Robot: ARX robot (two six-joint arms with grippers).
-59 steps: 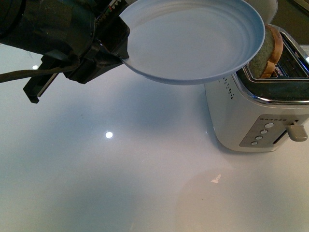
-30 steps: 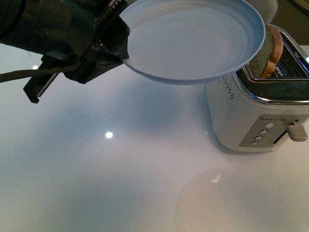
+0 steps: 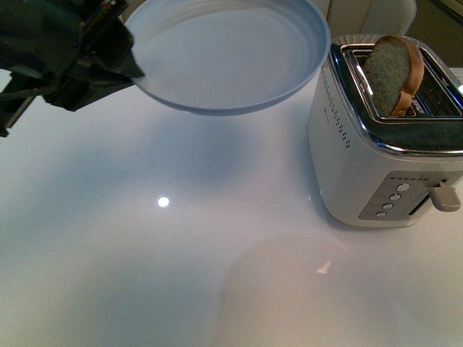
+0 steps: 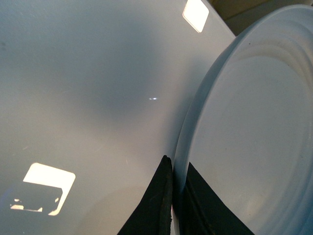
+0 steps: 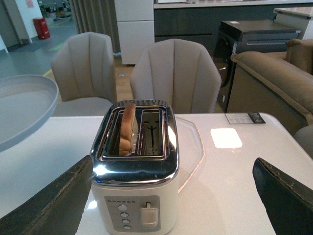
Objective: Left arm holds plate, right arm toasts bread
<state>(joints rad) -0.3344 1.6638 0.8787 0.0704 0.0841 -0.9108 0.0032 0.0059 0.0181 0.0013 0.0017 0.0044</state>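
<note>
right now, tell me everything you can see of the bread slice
The bread is a single slice of light brown, speckled wholemeal with a darker crust and a rounded top. It stands on edge, tilted slightly, in the toaster's slot on the robot's left; the other slot is empty. Its upper part sticks out above the chrome top. Only the toaster touches it.
</note>
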